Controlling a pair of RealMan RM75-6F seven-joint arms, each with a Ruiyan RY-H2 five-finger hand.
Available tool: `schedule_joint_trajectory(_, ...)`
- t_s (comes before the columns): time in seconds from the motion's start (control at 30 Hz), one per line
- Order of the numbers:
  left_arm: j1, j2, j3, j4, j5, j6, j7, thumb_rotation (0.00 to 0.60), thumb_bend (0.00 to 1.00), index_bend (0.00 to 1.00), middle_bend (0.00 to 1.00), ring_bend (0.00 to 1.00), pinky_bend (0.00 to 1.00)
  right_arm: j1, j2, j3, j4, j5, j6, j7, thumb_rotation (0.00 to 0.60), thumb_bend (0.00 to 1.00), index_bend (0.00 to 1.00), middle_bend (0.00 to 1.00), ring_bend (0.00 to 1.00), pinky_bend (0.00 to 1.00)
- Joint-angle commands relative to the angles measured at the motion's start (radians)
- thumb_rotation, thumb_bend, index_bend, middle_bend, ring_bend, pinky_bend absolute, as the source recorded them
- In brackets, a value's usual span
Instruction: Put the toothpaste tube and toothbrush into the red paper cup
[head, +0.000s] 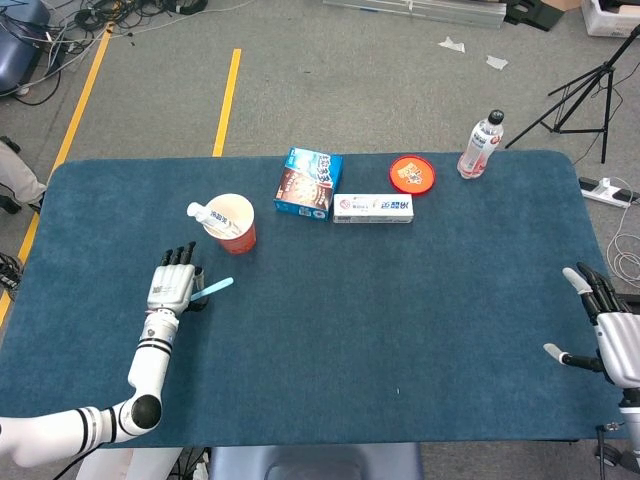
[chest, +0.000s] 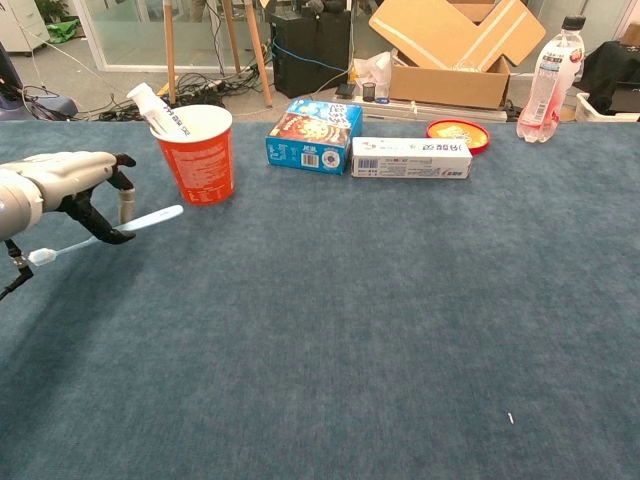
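Observation:
The red paper cup (head: 234, 226) (chest: 201, 152) stands at the back left of the table, with the white toothpaste tube (head: 203, 214) (chest: 155, 108) leaning out of it. My left hand (head: 172, 286) (chest: 68, 182) hovers just in front of the cup and pinches a light-blue toothbrush (head: 214, 288) (chest: 106, 233), lifted off the cloth and tilted, handle end pointing toward the cup. My right hand (head: 610, 325) hovers at the table's far right edge, fingers spread, holding nothing.
A blue snack box (head: 308, 183) (chest: 314, 135), a white toothpaste carton (head: 372, 208) (chest: 411, 158), a red lid (head: 411, 174) (chest: 458, 133) and a water bottle (head: 481, 145) (chest: 551, 78) line the back of the blue table (head: 400, 320).

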Motion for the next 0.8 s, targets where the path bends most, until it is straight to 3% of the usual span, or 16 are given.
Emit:
schedule_joint_trajectory(0.03, 0.009, 0.025, -0.009, -0.034, 0.013, 0.026, -0.005, 0.600, 0.30, 0.57, 0.00, 0.00, 0.00, 0.000, 0.000, 0.000, 0.000, 0.000, -0.001, -0.001, 0.600, 0.00, 0.00, 0.00, 0.00, 0.24)
schedule_joint_trajectory(0.37, 0.009, 0.105, -0.055, -0.158, 0.019, 0.120, 0.029, 0.600, 0.30, 0.58, 0.00, 0.00, 0.00, 0.000, -0.001, -0.003, -0.003, -0.006, 0.002, -0.005, 0.600, 0.00, 0.00, 0.00, 0.00, 0.24)
schedule_joint_trajectory(0.8, -0.012, 0.134, -0.098, -0.196, 0.017, 0.178, 0.056, 0.600, 0.31, 0.58, 0.00, 0.00, 0.00, 0.000, 0.002, -0.004, -0.005, -0.006, 0.002, -0.004, 0.600, 0.00, 0.00, 0.00, 0.00, 0.24)
